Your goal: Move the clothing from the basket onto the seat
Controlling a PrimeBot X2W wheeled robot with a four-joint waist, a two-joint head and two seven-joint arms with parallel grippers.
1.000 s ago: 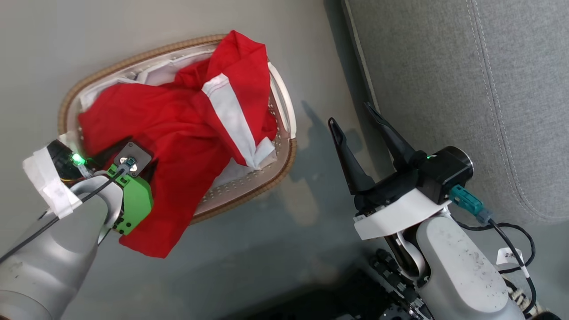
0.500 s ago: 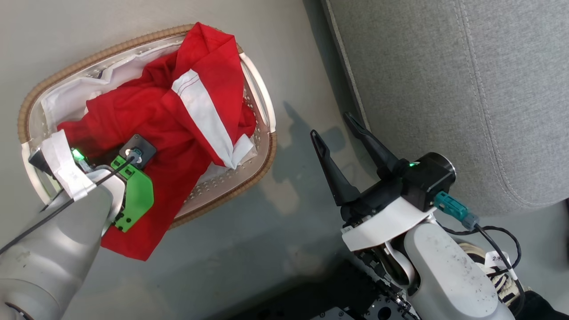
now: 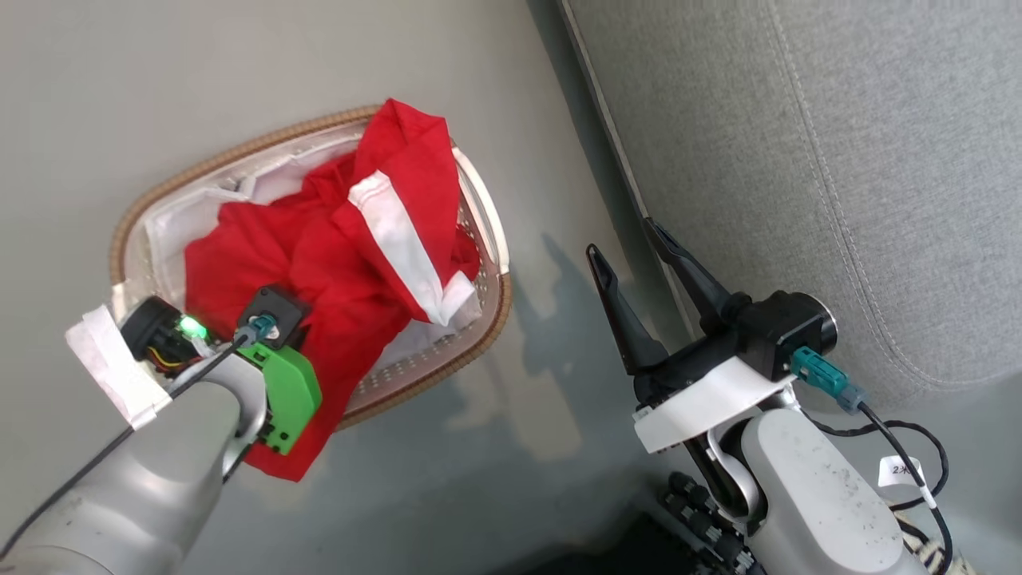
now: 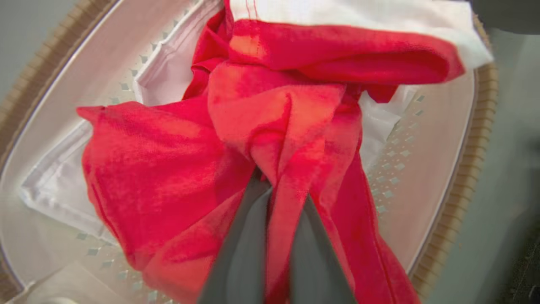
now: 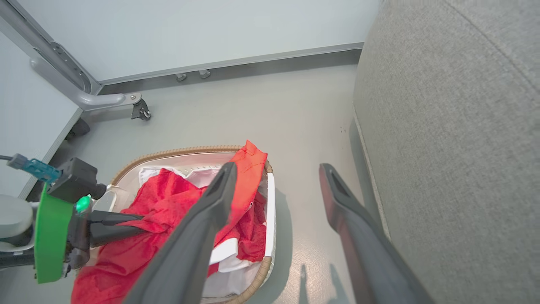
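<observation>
Pinching a fold of the red clothing (image 4: 168, 169) and closed tight on it, the left tool (image 4: 280, 198) reaches into the basket (image 4: 468, 169), where the garment lies with one end hanging over the rim. The right tool (image 3: 623, 238) stands wide open and empty, just beside the seat (image 3: 838, 160).

Head view is bright, diffuse and sharp overall. The right gripper (image 3: 620, 236) throws a soft shadow on the floor (image 3: 511, 479) just left of its fingers, with a pale sheen patch lower down. The basket (image 3: 504, 299) rim casts a soft dark band on the side facing that claw.

Left wrist view: the left gripper (image 4: 280, 198) has its own fingers out of focus. The clothing (image 4: 160, 169) pinched between them is oversaturated, with an orange blowout just past the tips. The white cloth (image 4: 337, 12) farthest from the claw is clipped.

Right wrist view: the finger bases are blurred. The baseboard (image 5: 253, 69) beyond the tips is bowed by the lens. The seat (image 5: 455, 147) weave right of the claw is crisp.
</observation>
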